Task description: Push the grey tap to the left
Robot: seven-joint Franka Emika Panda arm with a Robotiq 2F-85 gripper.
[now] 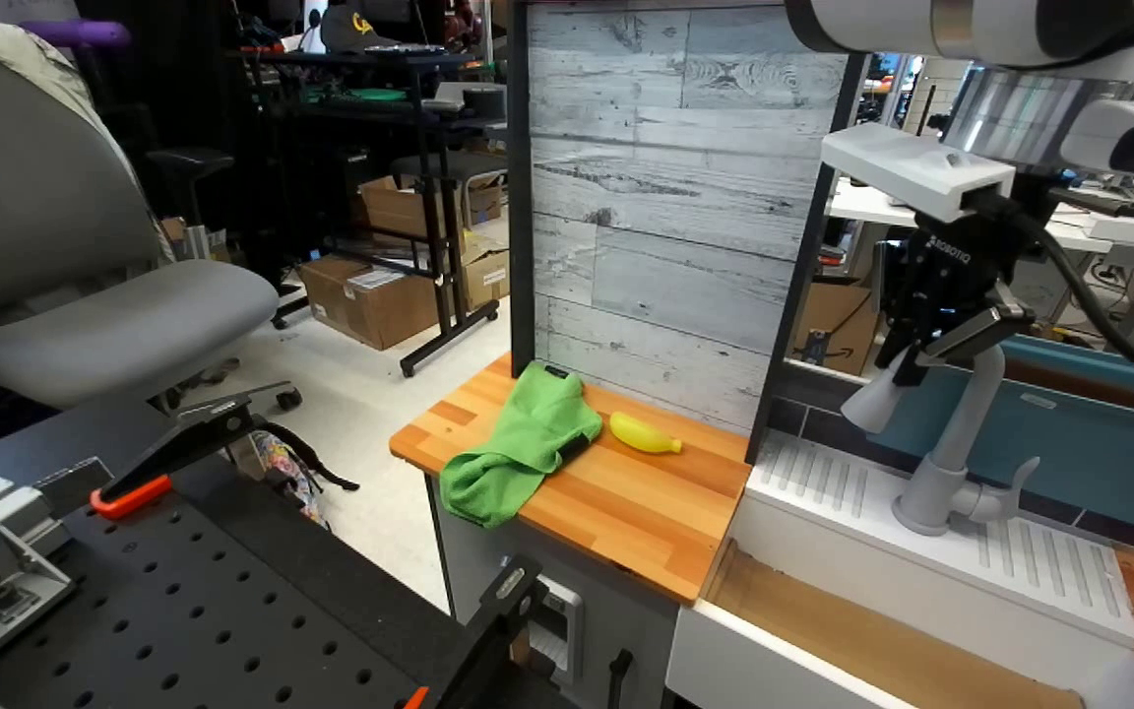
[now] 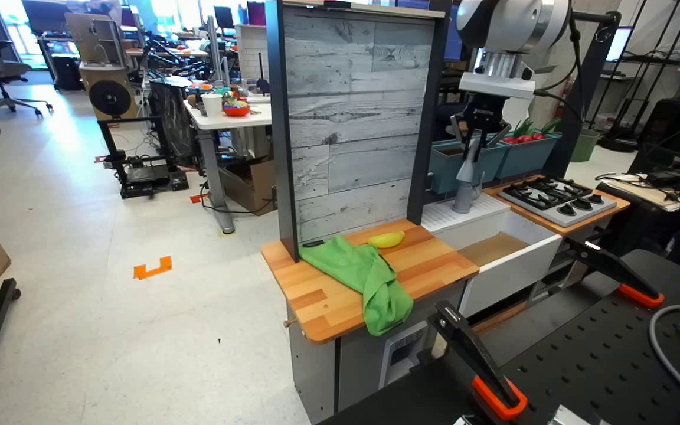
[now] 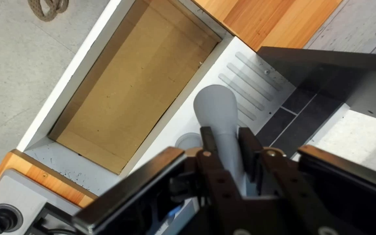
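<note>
The hand (image 3: 227, 138) clasps the spout (image 3: 216, 102) of the grey tap (image 1: 966, 423), which stands on the white slatted ledge (image 1: 1049, 571), its flared end pointing out past the fingertips (image 3: 208, 137), so a sideways sweep should swing it, while an exterior view shows a side lever (image 1: 998, 504) the wrist view leaves unclear.

Bright — glare at far windows (image 2: 166, 8)

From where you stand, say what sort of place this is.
Most likely a robotics lab: a robot arm hangs over a kitchen mock-up, whose sink shows no drain, and a black perforated worktop stands close by.
</note>
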